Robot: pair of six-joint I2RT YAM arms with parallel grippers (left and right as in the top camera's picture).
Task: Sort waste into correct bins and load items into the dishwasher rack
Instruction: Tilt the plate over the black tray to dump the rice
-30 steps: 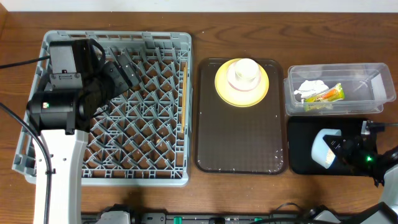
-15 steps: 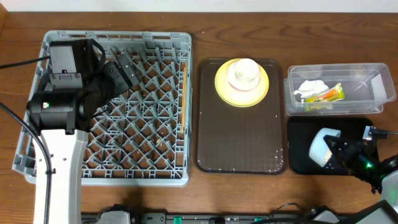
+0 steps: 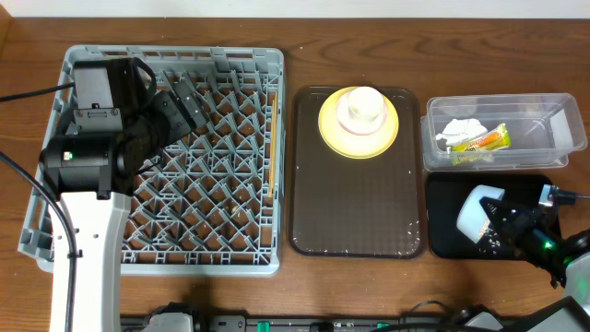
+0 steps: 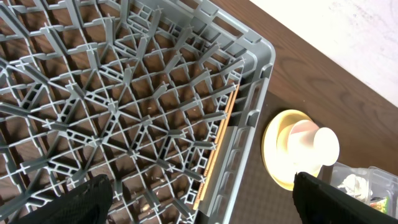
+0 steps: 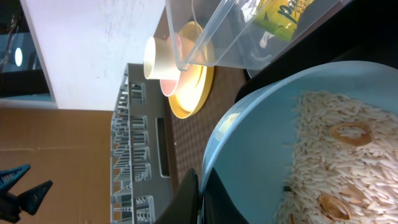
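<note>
Right gripper (image 5: 198,194) is clenched on the rim of the light blue round bowl (image 5: 261,143), bowl wall pinched between the two fingers. The bowl is tipped steeply, mouth facing the wrist camera. Pale rice-like crumbs (image 5: 336,149) are heaped inside it with a few tan ring-shaped bits.

From overhead the bowl sits over the middle of the shallow black rectangular tray (image 3: 442,231). Can't tell whether its lower edge touches the tray. Pale specks show on the tray just beside the bowl, possibly crumbs, too small to be sure.

Just behind the black tray is the clear plastic rectangular tub (image 3: 564,129). It holds the crumpled white paper tissue (image 3: 461,129) and the small green-and-orange snack wrapper (image 3: 489,140), touching side by side.

Left of both bins is the larger brown serving tray (image 3: 355,217). The round yellow plate (image 3: 330,127) is at its far end, with white/cream cups (image 3: 361,109) stacked on the plate.

Left gripper (image 4: 200,186) is released, jaws spread wide with nothing between them. It hangs above the large square grey plastic rack with upright pegs (image 3: 171,55), over its far-left part. The thin wooden chopsticks (image 4: 217,146) lie inside the rack along its right wall, below the spread fingers and apart from them.
</note>
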